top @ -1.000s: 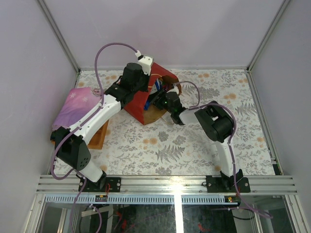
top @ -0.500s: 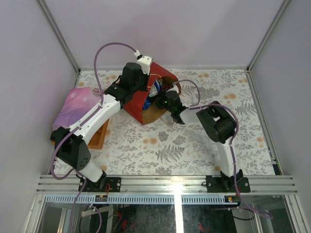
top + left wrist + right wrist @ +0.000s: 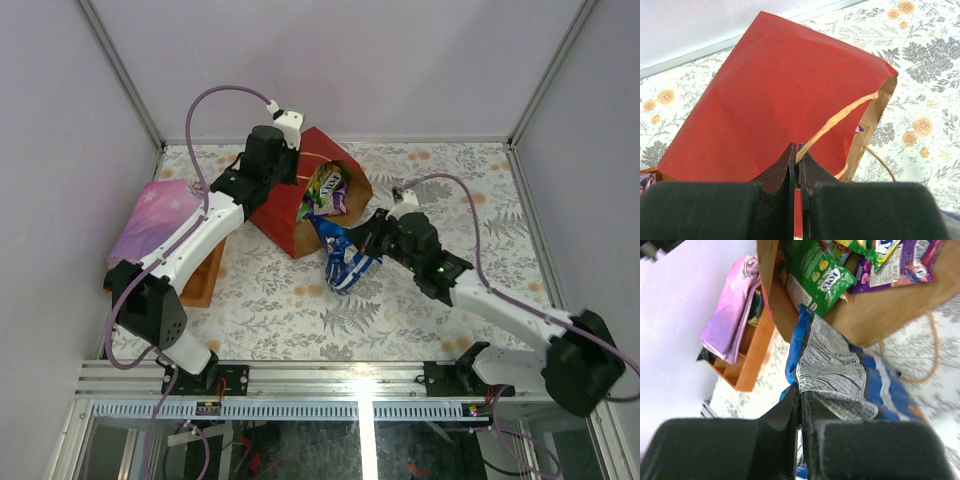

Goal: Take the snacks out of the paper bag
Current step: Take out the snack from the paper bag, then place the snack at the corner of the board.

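Between right fingers (image 3: 786, 412), blue Doritos bag (image 3: 835, 372).

The table (image 3: 420, 310) is covered with a pattern of grey ferns and orange flowers. Plain pale walls (image 3: 350, 60) are seen beyond the left gripper (image 3: 797, 150) and off to both sides of it. A wooden tray (image 3: 207, 280) with a pink-purple cloth (image 3: 150, 222) on it is placed to that gripper's near left. Silver metal rails (image 3: 350, 378) are fixed along the table's near edge.

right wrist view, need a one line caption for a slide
Right gripper shut on the blue chip bag at the mouth of the paper bag, a green packet and a purple packet lying inside.
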